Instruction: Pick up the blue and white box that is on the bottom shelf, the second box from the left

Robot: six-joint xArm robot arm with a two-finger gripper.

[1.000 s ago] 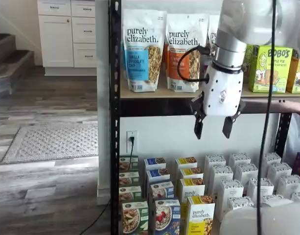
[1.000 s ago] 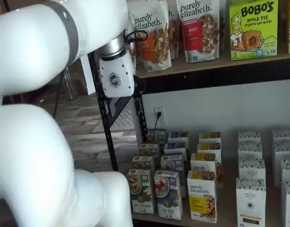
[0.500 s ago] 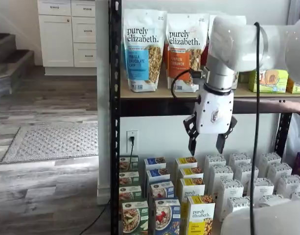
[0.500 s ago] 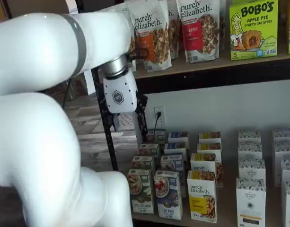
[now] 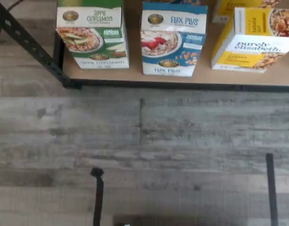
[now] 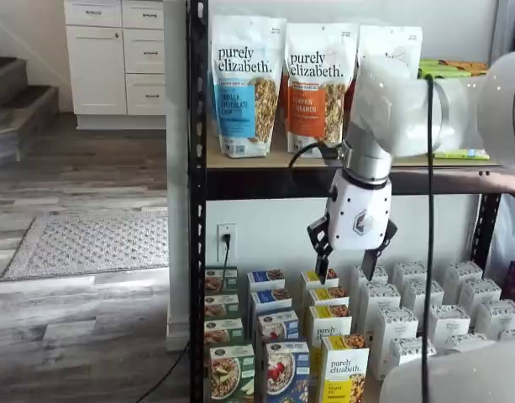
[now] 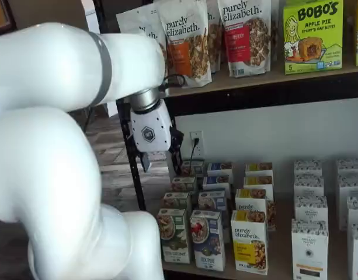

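Item: white-bodied gripper [image 6: 349, 253] with two black fingers, released, a plain gap between the fingers in a shelf view. Change over the last second: it had dropped from level with the wood-board upper shelf [image 6: 265, 161] to hang over the floor in front of the shelf, drifting left toward the target column. Target: small upright blue and white carton with a bowl of red berries [image 7: 207, 240], untouched, at the near edge of the bottom shelf [image 5: 191, 81], between the green and white apple-cinnamon carton [image 7: 173, 235] on its left and the yellow and white "purely elizabeth" carton [image 7: 249, 241] on its right; the wrist view showed it too [image 5: 171, 38]. Judgement: approach underway, nothing grasped; further descent and travel toward the near row seemed required.
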